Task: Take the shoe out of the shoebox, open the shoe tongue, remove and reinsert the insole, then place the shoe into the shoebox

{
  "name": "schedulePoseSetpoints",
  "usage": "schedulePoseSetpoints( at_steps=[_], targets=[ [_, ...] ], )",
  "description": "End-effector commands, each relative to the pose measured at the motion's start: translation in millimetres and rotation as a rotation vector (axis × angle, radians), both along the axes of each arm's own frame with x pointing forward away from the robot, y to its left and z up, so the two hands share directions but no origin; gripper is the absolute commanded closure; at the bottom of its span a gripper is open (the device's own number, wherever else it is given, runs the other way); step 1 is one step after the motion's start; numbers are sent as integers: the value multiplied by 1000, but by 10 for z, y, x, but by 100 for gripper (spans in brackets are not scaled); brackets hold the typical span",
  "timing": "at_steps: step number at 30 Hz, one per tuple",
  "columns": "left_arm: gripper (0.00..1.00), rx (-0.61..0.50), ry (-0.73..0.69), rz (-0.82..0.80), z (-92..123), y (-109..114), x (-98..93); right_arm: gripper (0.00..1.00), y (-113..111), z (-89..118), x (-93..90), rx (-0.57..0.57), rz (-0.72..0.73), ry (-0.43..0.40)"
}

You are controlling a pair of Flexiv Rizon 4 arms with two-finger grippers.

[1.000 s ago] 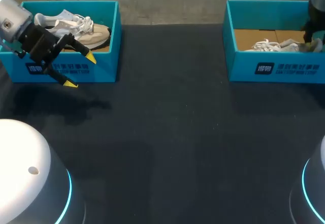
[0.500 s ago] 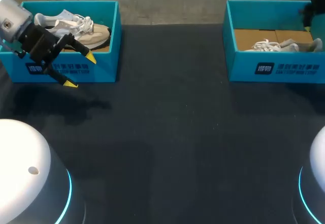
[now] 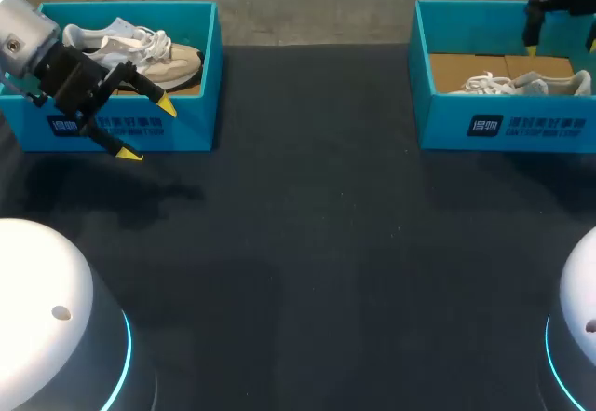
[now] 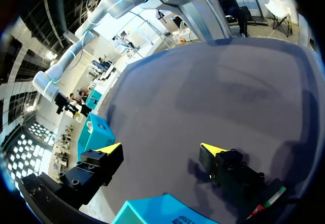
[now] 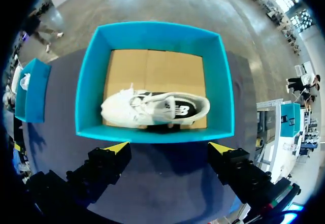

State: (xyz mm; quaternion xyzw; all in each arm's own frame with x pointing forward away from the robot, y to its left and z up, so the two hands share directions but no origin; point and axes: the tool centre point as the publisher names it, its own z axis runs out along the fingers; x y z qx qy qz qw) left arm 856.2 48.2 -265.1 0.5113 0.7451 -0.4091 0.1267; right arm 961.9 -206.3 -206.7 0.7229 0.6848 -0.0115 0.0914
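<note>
Alignment between the right claw and the white shoe is what the coming move turns on. The claw hovers above the right shoebox with its yellow-tipped fingers spread wide and nothing between them. In its wrist view the shoe lies ahead of and below those fingers, on the cardboard floor of the box, close to the wall nearest the claw. The shoe's long axis runs parallel to the line joining the two fingertips. By this judgement, the fingers as they stand would straddle its length rather than its width. A turn of the wrist, or a pinch at the collar, looks likely to be needed before descending.

From above, the white shoe stretches side to side along the front wall of the right shoebox. Its laces are toward the worktop's middle, so the toe appears to point to the robot's left and the heel to its right. It seems tipped partly onto its side, though that is hard to confirm.

The right claw is plainly the nearer one. The left claw is well apart from it and hangs in front of the left shoebox, which holds a beige shoe. That claw is likewise wide open and empty.
</note>
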Motion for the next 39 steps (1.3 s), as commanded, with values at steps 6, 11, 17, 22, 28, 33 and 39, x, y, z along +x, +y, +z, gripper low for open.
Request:
schedulePoseSetpoints(
  at_steps=[6, 11, 17, 22, 28, 33, 39],
  targets=[
    [0, 4, -2, 1, 7, -2, -11, 0, 256, 64, -282, 24, -34, -26],
    [0, 4, -2, 1, 7, -2, -11, 0, 375, 21, -351, 34, -36, -16],
    [0, 4, -2, 1, 7, -2, -11, 0, 417, 15, -395, 37, -94, -8],
    [0, 4, -2, 1, 7, -2, -11, 0, 417, 15, -395, 37, -94, -8],
    [0, 32, -22, -14, 125, -14, -28, 0, 417, 15, -395, 37, -94, -8],
    [0, 95, -67, -70, 334, 55, 91, 0, 417, 15, -395, 37, -94, -8],
    [0, 209, -117, -105, 582, 164, 254, 0, 417, 15, -395, 37, -94, -8]
  ],
)
